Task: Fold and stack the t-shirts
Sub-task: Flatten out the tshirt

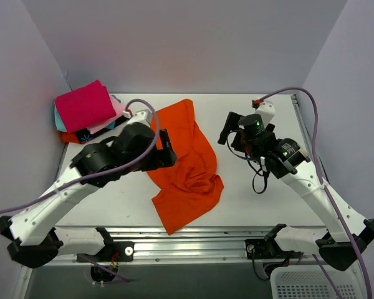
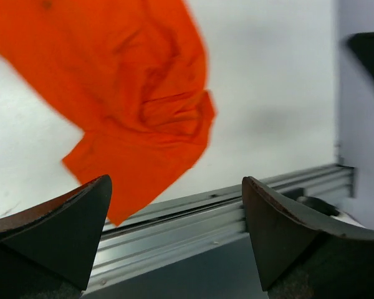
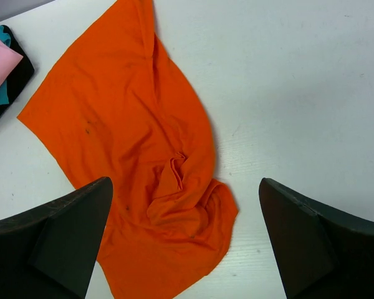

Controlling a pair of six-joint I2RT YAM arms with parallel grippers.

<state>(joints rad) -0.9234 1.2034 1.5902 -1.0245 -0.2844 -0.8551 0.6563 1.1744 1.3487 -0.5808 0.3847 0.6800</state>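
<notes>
A large plain orange t-shirt [image 1: 188, 171] lies crumpled and unfolded in the middle of the white table [image 1: 262, 199], with a bunched fold near its lower right edge [image 3: 174, 174]. At the back left sits a stack of folded t-shirts [image 1: 87, 118], magenta on top [image 1: 84, 104], with light pink [image 3: 0, 59], teal and black below. My left gripper [image 1: 166, 151] hovers over the orange shirt's left side, open and empty [image 2: 176, 180]. My right gripper [image 1: 228, 131] hangs to the right of the shirt, open and empty [image 3: 186, 180], looking down on the cloth [image 3: 137, 143].
An aluminium rail [image 1: 193, 240] runs along the table's near edge, just past the shirt's lower corner [image 2: 121, 215]. A white basket [image 1: 305, 283] stands off the table at the bottom right. Walls close in the left, back and right sides.
</notes>
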